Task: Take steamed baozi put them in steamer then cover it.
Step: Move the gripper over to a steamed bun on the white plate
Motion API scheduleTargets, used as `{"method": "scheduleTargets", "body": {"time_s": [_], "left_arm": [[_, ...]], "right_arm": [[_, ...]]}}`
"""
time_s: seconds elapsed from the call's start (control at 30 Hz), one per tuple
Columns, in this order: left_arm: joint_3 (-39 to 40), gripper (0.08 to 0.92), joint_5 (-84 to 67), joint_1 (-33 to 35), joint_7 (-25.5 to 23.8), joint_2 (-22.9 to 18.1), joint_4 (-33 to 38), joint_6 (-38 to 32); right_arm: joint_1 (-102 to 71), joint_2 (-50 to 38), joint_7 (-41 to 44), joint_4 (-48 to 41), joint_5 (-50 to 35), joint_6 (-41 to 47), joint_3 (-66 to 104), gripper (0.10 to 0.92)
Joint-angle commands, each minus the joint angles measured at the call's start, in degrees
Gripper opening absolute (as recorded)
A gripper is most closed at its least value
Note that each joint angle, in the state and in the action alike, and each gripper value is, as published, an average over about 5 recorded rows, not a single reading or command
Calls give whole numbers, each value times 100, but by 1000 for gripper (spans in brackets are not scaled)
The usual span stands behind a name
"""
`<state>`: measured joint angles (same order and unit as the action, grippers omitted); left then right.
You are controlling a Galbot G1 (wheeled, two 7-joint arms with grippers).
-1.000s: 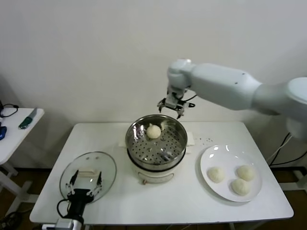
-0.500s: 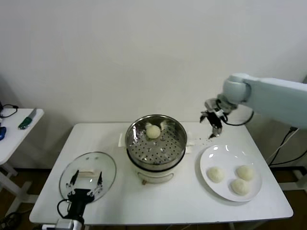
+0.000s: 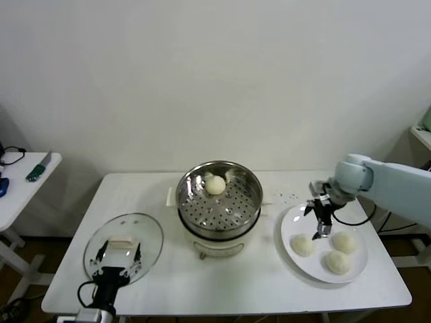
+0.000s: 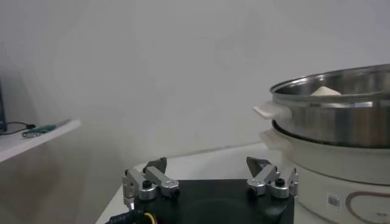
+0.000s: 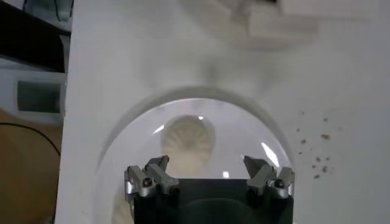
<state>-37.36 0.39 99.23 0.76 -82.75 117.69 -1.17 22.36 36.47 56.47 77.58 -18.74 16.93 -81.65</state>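
Right end effector (image 3: pixel 322 219), fingers spread and empty, points down over the plate (image 3: pixel 296 222) of domed baozi (image 3: pixel 302 244).

We see cream-white baozi (image 3: pixel 302 245) on a white plate (image 3: pixel 294 221), their tops pleated. The steamer (image 3: pixel 219 199) shines silver, its tray dotted with holes, on a white counter (image 3: pixel 161 276).
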Motion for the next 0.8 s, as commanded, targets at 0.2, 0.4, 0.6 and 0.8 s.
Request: {"method": "scheduleTargets", "body": {"time_s": [0.2, 0.4, 0.6, 0.8], "left_arm": [[-164, 823, -9, -182, 9, 28, -76, 30], [-170, 823, 16, -173, 28, 56, -70, 8], [-123, 823, 100, -239, 62, 34, -110, -1], [-141, 823, 127, -288, 115, 73, -94, 7]], "right_arm": [[-1138, 349, -11, -717, 510, -174, 693, 823], [-1209, 549, 2, -879, 554, -234, 818, 823], [-1202, 638, 55, -902, 537, -254, 834, 822], [-1134, 609, 133, -910, 517, -270, 795, 774]]}}
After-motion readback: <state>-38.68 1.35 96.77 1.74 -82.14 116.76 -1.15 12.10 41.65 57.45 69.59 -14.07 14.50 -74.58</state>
